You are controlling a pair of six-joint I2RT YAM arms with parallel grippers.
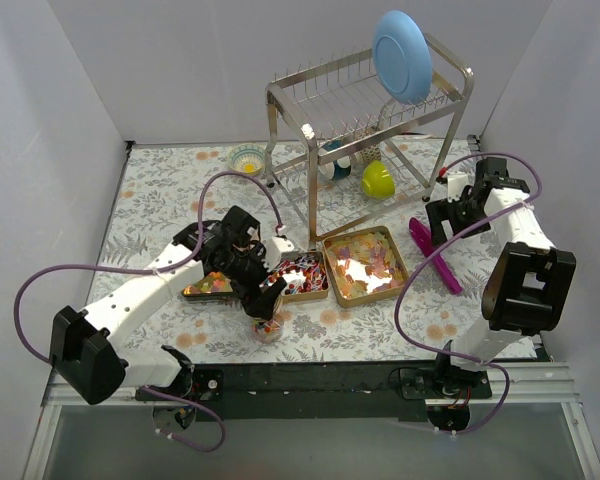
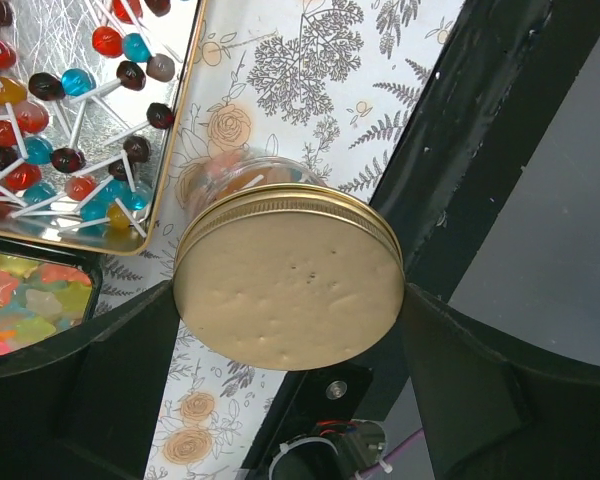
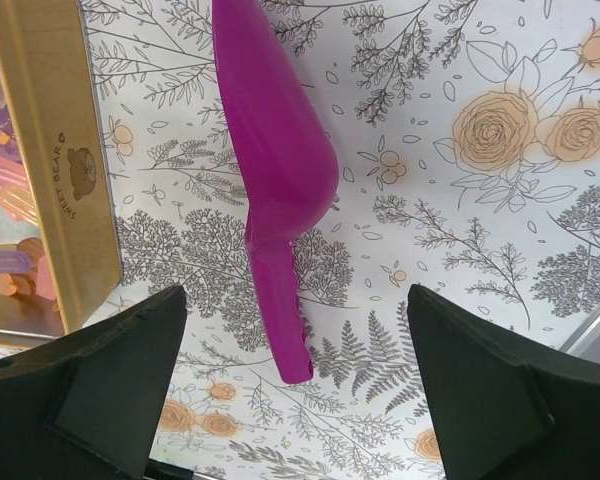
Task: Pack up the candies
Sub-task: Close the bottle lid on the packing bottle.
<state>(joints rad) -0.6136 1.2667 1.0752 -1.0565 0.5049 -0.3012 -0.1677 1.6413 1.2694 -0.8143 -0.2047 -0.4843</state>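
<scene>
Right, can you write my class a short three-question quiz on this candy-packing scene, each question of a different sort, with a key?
1. True or false: the right hand is closed on the magenta scoop.
2. Which thing does the left hand grip? A) the gold jar lid; B) a tin tray; C) a green cup.
3. What colour is the plate standing in the dish rack?

Key: 1 false, the hand is open above the scoop and does not touch it; 2 A; 3 blue.
</scene>
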